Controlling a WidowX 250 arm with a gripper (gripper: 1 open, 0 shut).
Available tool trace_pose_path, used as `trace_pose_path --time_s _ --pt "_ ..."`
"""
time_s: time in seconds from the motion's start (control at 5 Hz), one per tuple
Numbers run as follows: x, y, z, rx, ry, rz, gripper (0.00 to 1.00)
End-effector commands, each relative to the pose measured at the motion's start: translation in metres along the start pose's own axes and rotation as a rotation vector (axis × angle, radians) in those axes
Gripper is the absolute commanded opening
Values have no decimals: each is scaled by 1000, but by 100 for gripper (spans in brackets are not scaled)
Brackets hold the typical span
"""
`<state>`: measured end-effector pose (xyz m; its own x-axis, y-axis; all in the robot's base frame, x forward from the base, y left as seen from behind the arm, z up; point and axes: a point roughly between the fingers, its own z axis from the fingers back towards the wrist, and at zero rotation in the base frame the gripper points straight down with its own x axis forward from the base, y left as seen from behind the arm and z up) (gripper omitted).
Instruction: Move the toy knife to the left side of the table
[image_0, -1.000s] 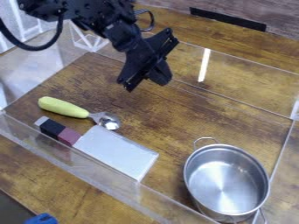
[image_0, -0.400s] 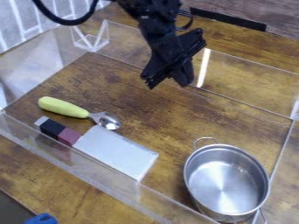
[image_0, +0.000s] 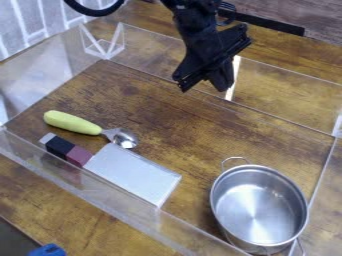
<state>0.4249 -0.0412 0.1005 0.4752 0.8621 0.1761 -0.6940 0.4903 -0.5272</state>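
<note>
Rightward, the shut pincer (image_0: 197, 87) has shifted above the table (image_0: 174, 128).

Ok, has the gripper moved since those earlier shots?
Yes. The gripper has shifted rightward in the view, away from above the green-handled utensil and nearer the white strip.

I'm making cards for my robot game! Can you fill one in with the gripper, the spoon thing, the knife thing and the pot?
gripper: shut, above the table, holding nothing
spoon thing: yellow-green handle, silver head, lying on the table
knife thing: flat pale blade, dark handle, beside the spoon thing
pot: silver, upright, no lid
</note>
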Motion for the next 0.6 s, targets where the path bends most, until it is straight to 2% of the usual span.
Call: trace_pose_path --time_s 0.0,0.2,0.4 --pt "18 -24 42 -73 -67 43 0" --pt "25 -34 67 -88 -100 84 0" --pt "38 -13 67 -102 -134 102 0"
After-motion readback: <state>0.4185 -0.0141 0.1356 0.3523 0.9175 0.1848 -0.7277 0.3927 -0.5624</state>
